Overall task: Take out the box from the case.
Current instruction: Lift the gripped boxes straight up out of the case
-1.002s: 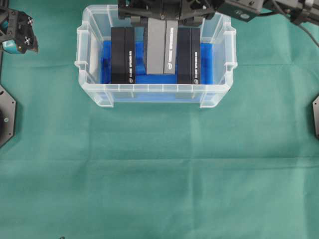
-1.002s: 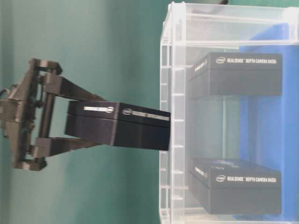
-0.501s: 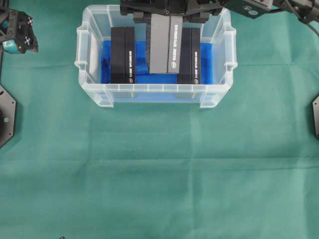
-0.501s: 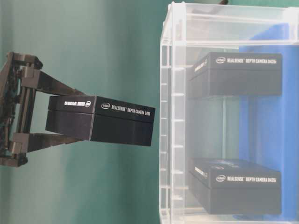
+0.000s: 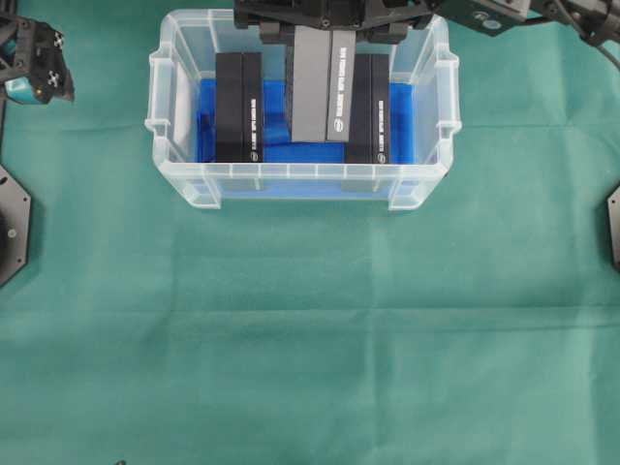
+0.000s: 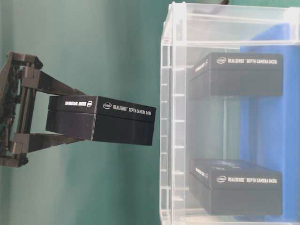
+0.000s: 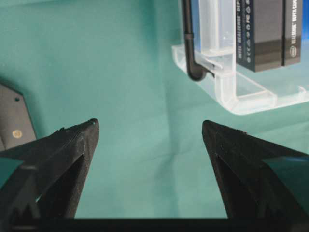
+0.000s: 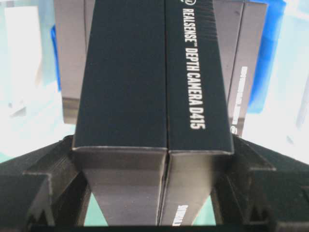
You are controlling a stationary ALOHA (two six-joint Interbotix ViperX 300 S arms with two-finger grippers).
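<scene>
Right gripper (image 8: 154, 193) grips the RealSense D415 box (image 6: 101, 119), lifted clear above the case (image 5: 300, 184). Left gripper (image 7: 149, 140) fingers open, empty. Left: set it on the surface; two boxes remain inside.

Black box (image 6: 101, 123) hangs apparently clear above the translucent, blue-lined case (image 5: 184, 184), two boxes inside.

- The right gripper (image 6: 70, 123) is clamped on the box (image 6: 101, 120), one finger on each long side, as the right wrist view shows.
- In the table-level view its fingers (image 6: 56, 85) reach toward the case (image 5: 160, 126) rim, holding the box clear of it.
- The right arm enters from the upper right of the overhead view.
- The left gripper (image 7: 149, 133) hangs with jaws spread wide, nothing between them, over the cloth (image 7: 120, 72), well apart from the case.
</scene>
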